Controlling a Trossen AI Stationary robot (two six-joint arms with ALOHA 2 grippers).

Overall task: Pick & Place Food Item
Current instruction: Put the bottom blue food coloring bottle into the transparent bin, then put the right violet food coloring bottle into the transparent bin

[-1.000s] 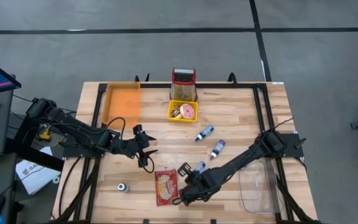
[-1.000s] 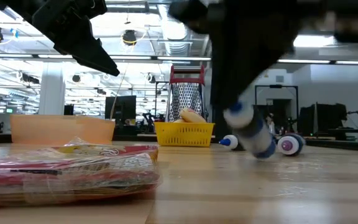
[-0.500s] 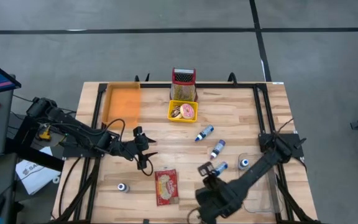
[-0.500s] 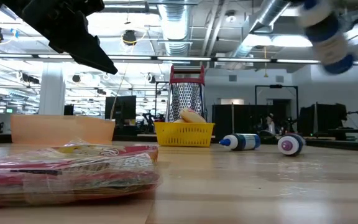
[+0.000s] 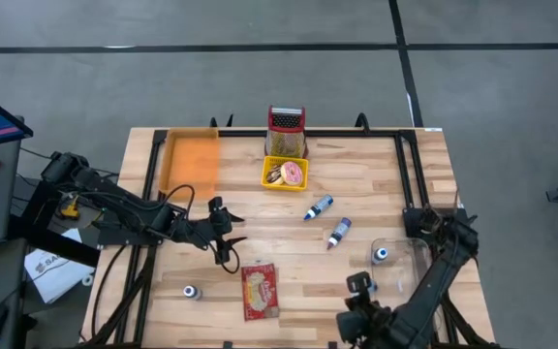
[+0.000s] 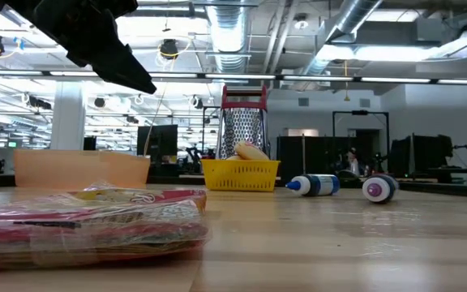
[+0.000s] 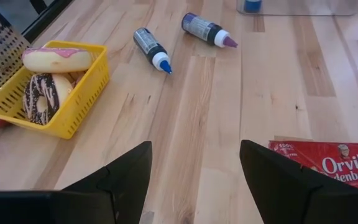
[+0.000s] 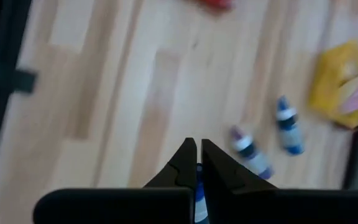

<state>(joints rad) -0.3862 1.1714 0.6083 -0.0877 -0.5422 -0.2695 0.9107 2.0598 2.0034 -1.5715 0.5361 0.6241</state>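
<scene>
My right gripper (image 5: 356, 291) hangs above the table's near right part, shut on a small blue-and-white bottle (image 5: 361, 282). Two more such bottles (image 5: 319, 206) (image 5: 338, 233) lie on their sides mid-table. Another bottle (image 5: 382, 254) stands in the clear container (image 5: 405, 291) at the right. A red popcorn packet (image 5: 260, 291) lies flat near the front edge. My left gripper (image 7: 194, 180) waits open over the table's left half, with nothing between its fingers. My right gripper pinches the small bottle between its two fingers; only a blue-and-white sliver (image 8: 197, 186) shows between them in the wrist view. The fingers slant down from above. The bottle is lifted clear of the table.
A yellow basket (image 5: 285, 174) with donuts stands at the far middle, a grater (image 5: 286, 131) behind it. An orange tray (image 5: 190, 160) lies at the far left. A small round object (image 5: 192, 291) sits near the front left.
My right gripper has risen and swung toward the table's right and near edge, rolling as it went, shut all the while. The bottle went with it, lifted clear off the wood beside the popcorn packet and out of the low view.
</scene>
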